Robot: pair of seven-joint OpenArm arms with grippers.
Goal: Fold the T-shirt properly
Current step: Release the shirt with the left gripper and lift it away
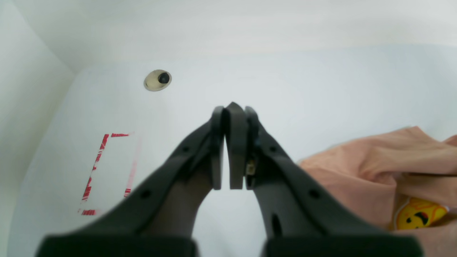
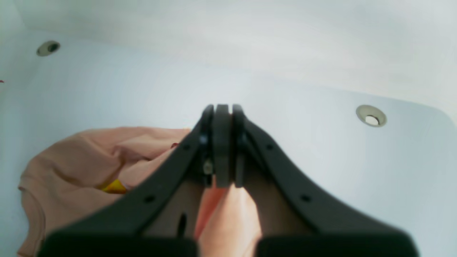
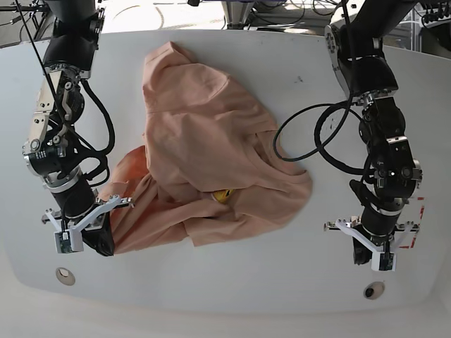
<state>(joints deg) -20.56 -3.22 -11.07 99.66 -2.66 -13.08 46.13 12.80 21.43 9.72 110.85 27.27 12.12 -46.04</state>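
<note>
The salmon-pink T-shirt [image 3: 211, 134] lies crumpled in the middle of the white table [image 3: 232, 296], its yellow face emblem [image 3: 223, 195] half buried in folds. My right gripper [image 3: 103, 248] is shut and stands at the shirt's lower-left edge. In the right wrist view that gripper [image 2: 222, 107] has its pads closed on a bit of the shirt's edge, and the T-shirt [image 2: 82, 157] lies left of and beneath it. My left gripper [image 3: 362, 258] is shut over bare table, apart from the shirt. In the left wrist view the left gripper [image 1: 232, 107] has the T-shirt [image 1: 375, 167] and emblem [image 1: 417, 214] to its right.
Red tape marks [image 3: 416, 225] lie beside the left gripper, also in the left wrist view as red tape marks [image 1: 103, 167]. Round table holes [image 3: 65, 274] [image 3: 372, 291] sit near the front edge. Black cables [image 3: 317, 134] loop from the left arm toward the shirt.
</note>
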